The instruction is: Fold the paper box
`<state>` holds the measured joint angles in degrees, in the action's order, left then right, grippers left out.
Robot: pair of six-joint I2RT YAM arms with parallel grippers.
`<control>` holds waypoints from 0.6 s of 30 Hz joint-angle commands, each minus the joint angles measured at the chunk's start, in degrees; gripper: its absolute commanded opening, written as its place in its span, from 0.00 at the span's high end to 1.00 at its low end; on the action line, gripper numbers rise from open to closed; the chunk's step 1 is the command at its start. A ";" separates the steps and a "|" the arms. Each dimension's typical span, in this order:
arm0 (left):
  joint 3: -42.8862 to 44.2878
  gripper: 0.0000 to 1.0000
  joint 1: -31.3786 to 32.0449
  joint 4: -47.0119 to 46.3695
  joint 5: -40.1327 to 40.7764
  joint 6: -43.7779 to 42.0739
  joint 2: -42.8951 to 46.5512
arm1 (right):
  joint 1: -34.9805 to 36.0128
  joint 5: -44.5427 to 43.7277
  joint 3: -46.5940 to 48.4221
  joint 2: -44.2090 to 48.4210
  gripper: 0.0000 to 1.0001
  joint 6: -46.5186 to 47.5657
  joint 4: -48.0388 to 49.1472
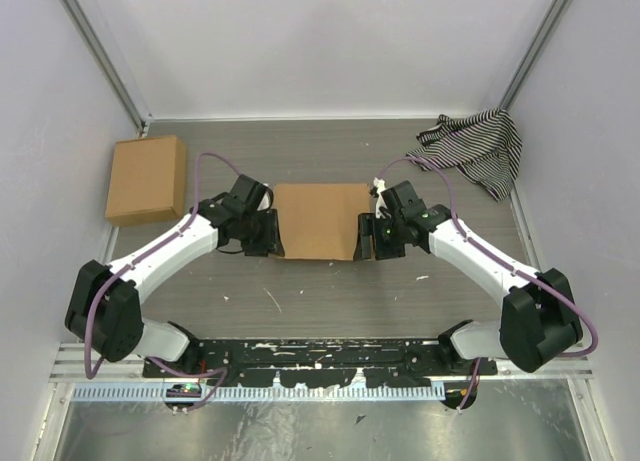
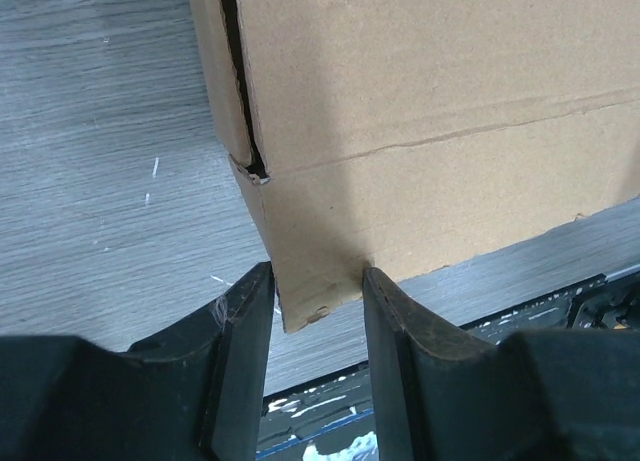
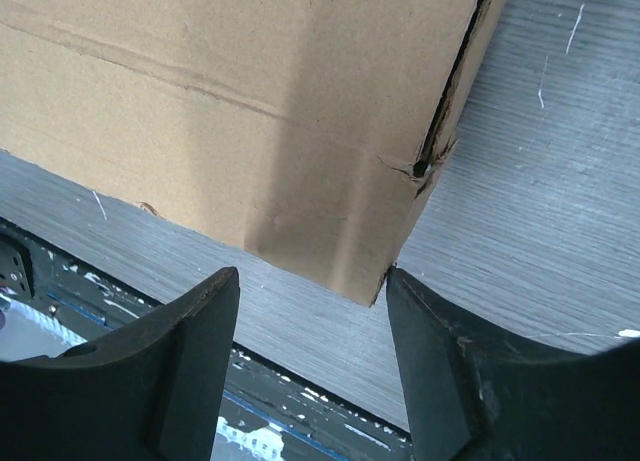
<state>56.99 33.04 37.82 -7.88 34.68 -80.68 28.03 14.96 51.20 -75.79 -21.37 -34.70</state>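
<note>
The paper box (image 1: pixel 320 221) lies closed and flat in the middle of the table, a plain brown cardboard lid on top. My left gripper (image 1: pixel 275 237) is at its near left corner. In the left wrist view the box (image 2: pixel 430 111) has that corner wedged between my fingers, both touching it, with the left gripper (image 2: pixel 318 281) part open. My right gripper (image 1: pixel 366 237) is at the near right corner. In the right wrist view it (image 3: pixel 312 281) stands open, the right finger (image 3: pixel 420 321) touching the box (image 3: pixel 230 101) at its corner and the left finger apart from it.
A ready-formed brown cardboard box (image 1: pixel 147 179) sits at the far left. A black-and-white striped cloth (image 1: pixel 475 149) lies crumpled at the far right by the wall. The black mounting rail (image 1: pixel 320 359) runs along the near edge.
</note>
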 commanded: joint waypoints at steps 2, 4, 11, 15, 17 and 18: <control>1.89 0.53 0.18 0.96 -2.75 0.39 1.77 | 0.31 3.38 3.31 2.03 0.34 -0.18 -0.60; 1.89 0.53 0.18 1.06 -3.03 0.44 1.62 | 0.23 3.68 3.40 1.90 0.34 0.04 -0.97; 2.33 0.53 0.19 2.04 -4.30 -0.20 0.14 | 0.00 4.03 4.17 1.85 0.34 0.79 -2.66; 2.25 0.53 0.19 2.72 -4.43 -0.78 0.24 | -0.26 5.26 4.98 1.68 0.33 0.88 -3.37; 2.25 0.53 0.19 3.05 -4.45 -1.08 0.39 | -0.26 5.36 5.17 1.53 0.33 1.10 -3.69; 2.25 0.53 0.19 3.21 -4.43 -1.23 0.38 | -0.26 5.28 5.20 1.46 0.33 1.08 -3.83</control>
<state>57.04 33.04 40.40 -10.07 34.50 -80.44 27.77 17.52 53.34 -75.77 -21.04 -39.09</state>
